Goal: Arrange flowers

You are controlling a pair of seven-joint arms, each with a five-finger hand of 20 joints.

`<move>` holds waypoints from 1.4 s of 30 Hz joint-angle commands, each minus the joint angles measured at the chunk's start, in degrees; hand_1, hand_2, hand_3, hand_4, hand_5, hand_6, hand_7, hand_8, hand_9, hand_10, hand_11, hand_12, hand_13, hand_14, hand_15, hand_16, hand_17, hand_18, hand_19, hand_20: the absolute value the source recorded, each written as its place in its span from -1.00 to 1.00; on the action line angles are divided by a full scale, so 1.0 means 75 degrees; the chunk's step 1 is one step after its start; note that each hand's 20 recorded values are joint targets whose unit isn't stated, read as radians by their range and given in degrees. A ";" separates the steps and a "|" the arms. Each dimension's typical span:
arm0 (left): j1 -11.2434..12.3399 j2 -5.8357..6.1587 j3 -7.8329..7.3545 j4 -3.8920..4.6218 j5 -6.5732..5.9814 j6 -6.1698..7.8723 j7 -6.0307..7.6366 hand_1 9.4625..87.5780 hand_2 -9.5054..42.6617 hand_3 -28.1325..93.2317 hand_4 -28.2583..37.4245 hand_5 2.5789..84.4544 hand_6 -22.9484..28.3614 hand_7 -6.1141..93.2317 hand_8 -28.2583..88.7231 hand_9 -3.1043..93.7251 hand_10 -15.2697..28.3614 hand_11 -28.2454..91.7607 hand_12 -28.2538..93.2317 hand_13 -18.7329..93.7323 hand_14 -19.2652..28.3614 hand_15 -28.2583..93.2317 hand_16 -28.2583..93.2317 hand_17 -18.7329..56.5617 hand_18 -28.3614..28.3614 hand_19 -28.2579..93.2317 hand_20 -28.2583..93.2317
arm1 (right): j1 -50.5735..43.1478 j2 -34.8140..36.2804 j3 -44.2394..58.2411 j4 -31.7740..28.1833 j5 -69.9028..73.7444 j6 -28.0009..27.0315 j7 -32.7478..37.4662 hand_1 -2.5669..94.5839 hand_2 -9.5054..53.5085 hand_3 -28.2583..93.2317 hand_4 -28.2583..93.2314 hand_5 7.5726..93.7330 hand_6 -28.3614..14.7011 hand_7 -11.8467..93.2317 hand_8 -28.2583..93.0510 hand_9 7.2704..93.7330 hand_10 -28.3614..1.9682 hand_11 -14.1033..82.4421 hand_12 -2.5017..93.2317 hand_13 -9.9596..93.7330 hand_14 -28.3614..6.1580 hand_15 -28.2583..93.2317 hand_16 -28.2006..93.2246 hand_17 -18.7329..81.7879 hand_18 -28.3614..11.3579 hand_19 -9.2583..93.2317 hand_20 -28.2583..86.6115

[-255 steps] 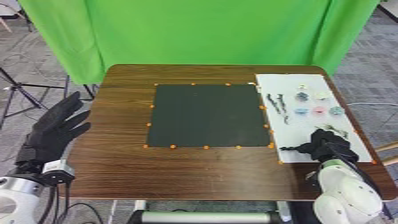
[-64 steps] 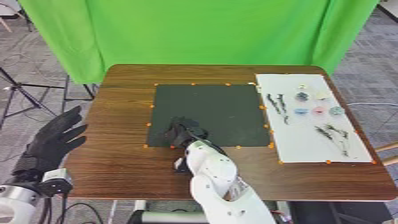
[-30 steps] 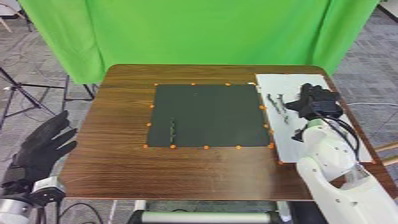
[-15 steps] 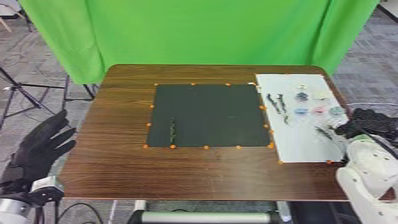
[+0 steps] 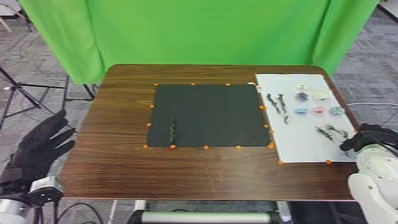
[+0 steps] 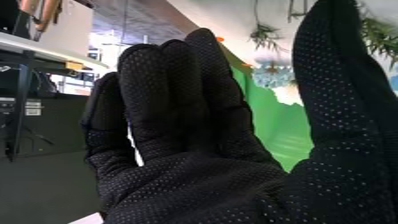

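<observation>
Six round pastel flower heads, thin green sprigs too blurred to count; black-gloved left hand, right hand, their fingers are released.

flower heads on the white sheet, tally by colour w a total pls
Pale cream flower heads: 2
Dark grey-blue flower head: 1
Light blue flower head: 1
Pink flower head: 1
Blue-green flower head: 1
Total: 6
</observation>
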 commanded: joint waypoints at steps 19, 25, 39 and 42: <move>0.0167 -0.0132 -0.0022 -0.0074 0.0038 0.0004 0.0009 -0.66 -0.83 0.62 -1.00 -0.55 -0.07 -0.49 -0.68 -0.59 0.08 -0.33 -0.22 -0.43 0.28 -0.24 -0.45 -0.77 0.66 0.09 -0.40 | -0.0101 -0.0093 -0.0272 0.0266 -0.0043 0.0640 -0.0348 -0.01 -1.00 0.78 -1.00 0.39 0.39 0.35 -0.26 0.53 0.18 0.49 0.21 0.53 0.06 0.83 0.04 -0.08 -0.70 0.77 0.37; 0.0187 -0.0150 -0.0028 -0.0091 0.0044 0.0017 0.0015 -0.66 -0.83 0.62 -1.00 -0.55 -0.07 -0.49 -0.68 -0.59 0.08 -0.34 -0.22 -0.43 0.28 -0.24 -0.45 -0.77 0.66 0.09 -0.40 | -0.0029 -0.0084 -0.0133 0.0069 0.0239 0.1170 -0.0382 -0.07 -1.00 0.85 -0.95 0.40 0.34 0.38 -0.19 0.59 0.17 0.56 0.20 0.56 0.06 0.88 0.05 -0.06 -0.72 0.80 0.37; 0.0269 -0.0159 -0.0109 -0.0148 0.0043 0.0052 0.0017 -0.66 -0.83 0.62 -1.00 -0.55 -0.07 -0.49 -0.68 -0.58 0.08 -0.33 -0.22 -0.42 0.28 -0.24 -0.45 -0.77 0.66 0.09 -0.41 | 0.0718 -0.0112 -0.0540 -0.0917 0.0413 0.1831 -0.0599 -0.09 -1.00 0.86 -0.91 0.43 0.33 0.38 -0.15 0.63 0.17 0.59 0.16 0.59 0.08 0.89 0.06 -0.02 -0.73 0.83 0.37; 0.0262 -0.0152 -0.0122 -0.0148 0.0040 0.0055 -0.0002 -0.66 -0.83 0.62 -1.00 -0.55 -0.07 -0.49 -0.68 -0.59 0.08 -0.33 -0.22 -0.43 0.28 -0.24 -0.45 -0.77 0.66 0.09 -0.41 | 0.1205 -0.0271 -0.1101 -0.1037 0.0389 0.1899 -0.0793 -0.09 -1.00 0.85 -0.90 0.43 0.33 0.38 -0.15 0.63 0.18 0.60 0.15 0.60 0.08 0.89 0.06 -0.02 -0.73 0.84 0.37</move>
